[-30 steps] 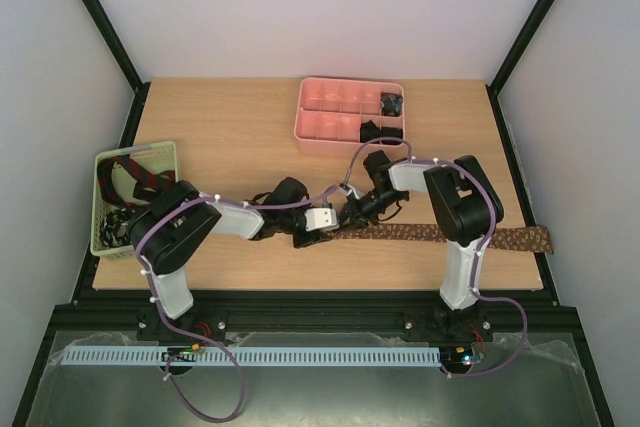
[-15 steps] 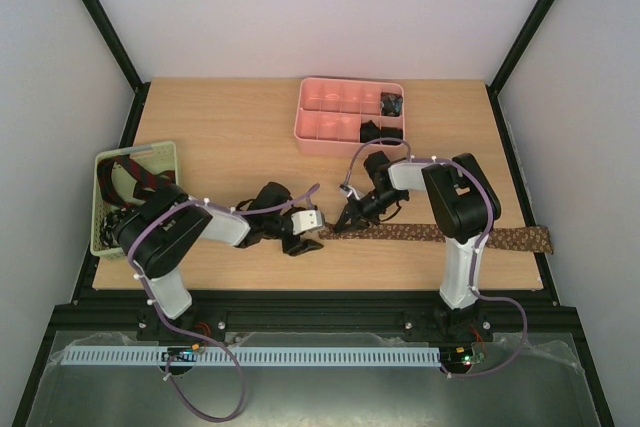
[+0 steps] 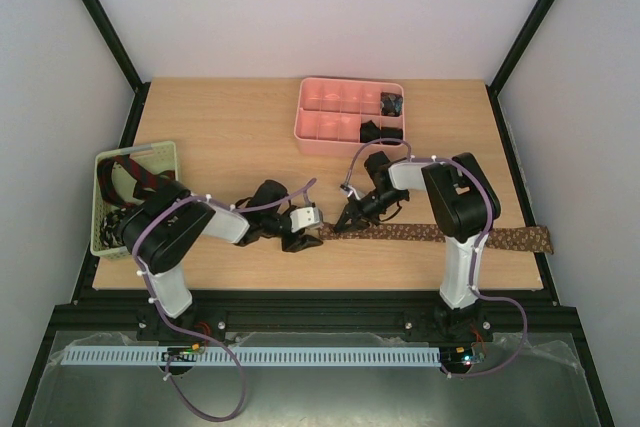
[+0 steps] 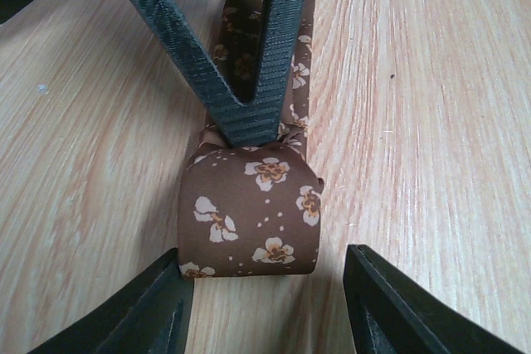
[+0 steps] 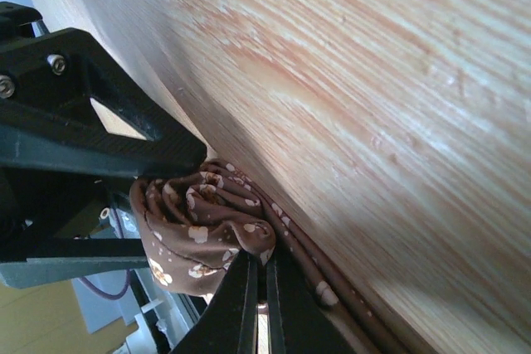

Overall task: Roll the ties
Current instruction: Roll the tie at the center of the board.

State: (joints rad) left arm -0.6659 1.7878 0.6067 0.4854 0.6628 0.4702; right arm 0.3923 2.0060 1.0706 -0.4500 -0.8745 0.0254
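Observation:
The brown tie with pale flower print lies along the table's near edge, and its left end is rolled into a small coil. My left gripper is open. Its fingers stand either side of the coil, the left one near or touching it, the right one apart. It also shows in the top view. My right gripper is shut on the coil's fabric edge. It shows in the top view just right of the left gripper.
A pink compartmented tray at the back holds three dark coiled ties. A pale green slotted basket at the left holds a red-striped tie and a patterned one. The brown tie's far end overhangs the table's right edge.
My left gripper has drawn back a little to the left and lowered around the coil. My right gripper has shifted slightly down and left onto the tie's rolled end.

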